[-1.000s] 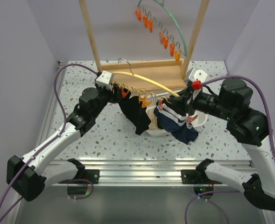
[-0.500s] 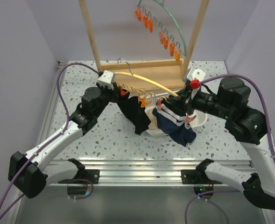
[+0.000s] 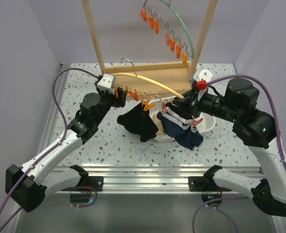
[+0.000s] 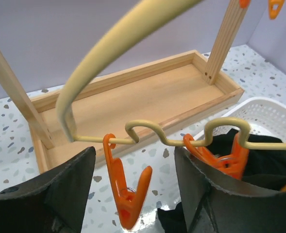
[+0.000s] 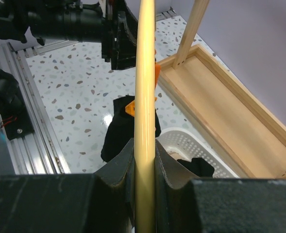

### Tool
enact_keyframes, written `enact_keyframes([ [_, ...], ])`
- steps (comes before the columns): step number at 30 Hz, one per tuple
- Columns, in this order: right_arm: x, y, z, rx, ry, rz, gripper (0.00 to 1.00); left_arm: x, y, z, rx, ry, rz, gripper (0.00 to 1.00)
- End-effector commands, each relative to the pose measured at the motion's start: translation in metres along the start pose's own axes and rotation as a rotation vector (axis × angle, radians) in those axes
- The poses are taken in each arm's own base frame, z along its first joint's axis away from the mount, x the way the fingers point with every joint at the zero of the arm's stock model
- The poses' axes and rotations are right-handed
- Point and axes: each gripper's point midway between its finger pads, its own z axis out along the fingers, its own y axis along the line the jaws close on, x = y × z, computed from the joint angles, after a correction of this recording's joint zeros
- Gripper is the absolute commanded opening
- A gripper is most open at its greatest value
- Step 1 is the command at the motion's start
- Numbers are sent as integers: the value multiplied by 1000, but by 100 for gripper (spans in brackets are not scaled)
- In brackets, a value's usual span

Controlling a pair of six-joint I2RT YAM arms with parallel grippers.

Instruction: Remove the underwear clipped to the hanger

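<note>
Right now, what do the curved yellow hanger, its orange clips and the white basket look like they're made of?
The hanger looks like smooth cream plastic, or perhaps a coated rod: even colour, soft sheen, no grain. The orange clips seem to be moulded plastic, glossy with bright highlights. The basket appears to be white plastic too, its wall a regular moulded lattice of holes.

The black underwear [image 3: 140,124] is soft matt cloth. The cream hanger [image 4: 109,43] looks smooth, perhaps plastic; its orange clips [image 4: 125,204] are glossy plastic. The tray [image 4: 147,92] is bare matt wood.
</note>
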Motion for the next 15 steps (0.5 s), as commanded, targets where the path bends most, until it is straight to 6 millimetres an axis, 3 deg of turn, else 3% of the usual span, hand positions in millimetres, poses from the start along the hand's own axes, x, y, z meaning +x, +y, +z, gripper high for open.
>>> enact_keyframes([
  [1,-44,-9,-4,42,-150,-50,0,-37,-3,-22,28,-113,-58,71],
  [7,-42,-13,4,41,-141,-48,0,-53,4,-54,15,-159,-102,84],
  [10,-40,-13,9,37,-136,-43,0,-52,5,-65,20,-151,-106,85],
  [15,-41,-11,13,17,-138,-44,0,-48,-15,-78,143,-153,-107,85],
])
